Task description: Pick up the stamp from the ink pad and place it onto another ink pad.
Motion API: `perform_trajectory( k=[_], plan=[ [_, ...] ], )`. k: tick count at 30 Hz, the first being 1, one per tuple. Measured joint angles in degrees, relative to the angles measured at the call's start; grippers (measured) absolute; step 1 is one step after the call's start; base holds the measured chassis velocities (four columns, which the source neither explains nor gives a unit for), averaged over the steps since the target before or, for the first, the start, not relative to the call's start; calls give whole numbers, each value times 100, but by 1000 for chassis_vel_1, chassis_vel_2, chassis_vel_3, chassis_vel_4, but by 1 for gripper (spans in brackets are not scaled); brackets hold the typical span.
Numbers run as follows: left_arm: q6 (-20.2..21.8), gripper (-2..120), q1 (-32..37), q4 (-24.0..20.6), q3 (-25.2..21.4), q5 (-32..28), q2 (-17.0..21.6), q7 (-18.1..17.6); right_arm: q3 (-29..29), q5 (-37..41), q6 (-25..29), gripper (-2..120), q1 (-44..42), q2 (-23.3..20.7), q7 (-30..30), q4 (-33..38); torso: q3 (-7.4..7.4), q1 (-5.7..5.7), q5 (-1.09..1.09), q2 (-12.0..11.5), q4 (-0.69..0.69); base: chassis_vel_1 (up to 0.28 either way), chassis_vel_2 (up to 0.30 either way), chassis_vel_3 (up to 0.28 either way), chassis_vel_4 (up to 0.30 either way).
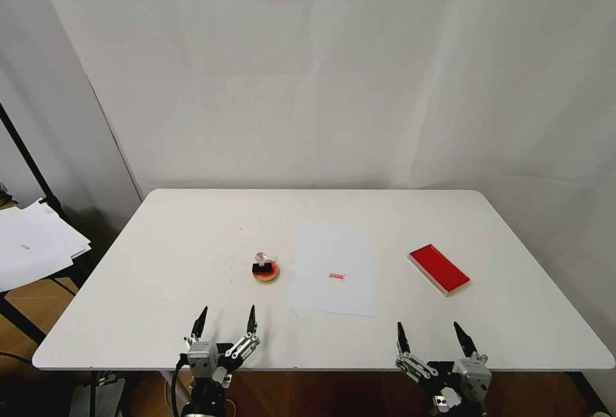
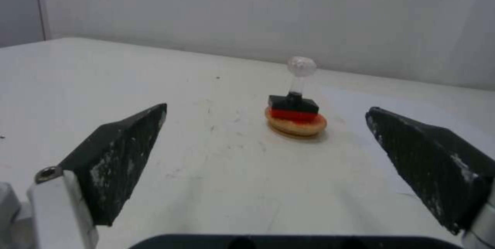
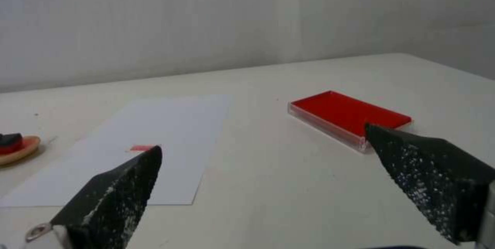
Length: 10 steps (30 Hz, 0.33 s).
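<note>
The stamp (image 1: 261,265) stands upright on the round ink pad (image 1: 266,272), black base on the orange-red centre, clear knob up. In the left wrist view the stamp (image 2: 294,100) covers most of the round pad (image 2: 296,124), leaving only a tan rim exposed. In the right wrist view the same pair is cut by the frame edge: stamp (image 3: 9,143), pad (image 3: 18,151).

From the stamp, the sheet of white paper (image 1: 333,269) lies just beside at 3 o'clock, carrying one small red stamped mark (image 1: 336,276). The red rectangular ink pad (image 1: 439,269) lies farther out at 3 o'clock, well apart and skewed to the table's edges, nothing resting on it. The table (image 1: 179,244) is bare between stamp and left edge, and toward the rear edge at 12 o'clock.

Count: one stamp, two ink pads, one paper sheet, two grippers.

The left gripper (image 1: 226,323) hangs over the near table edge at 7 o'clock from the stamp, fingers spread, holding nothing; bare tabletop lies between them. The right gripper (image 1: 432,338) sits at the near edge at 4 o'clock, well apart, fingers spread and holding nothing, near the rectangular pad (image 3: 350,115).
</note>
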Motion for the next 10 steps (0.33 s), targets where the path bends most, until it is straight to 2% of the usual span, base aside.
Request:
perform_trajectory(
  k=[10],
  plan=[
    [0, 102, 0, 0, 0, 0, 0, 0, 0, 1, 0, 100, 1, 0, 0, 0, 0, 0, 0, 0, 0, 0, 0, 0, 0]
  ],
)
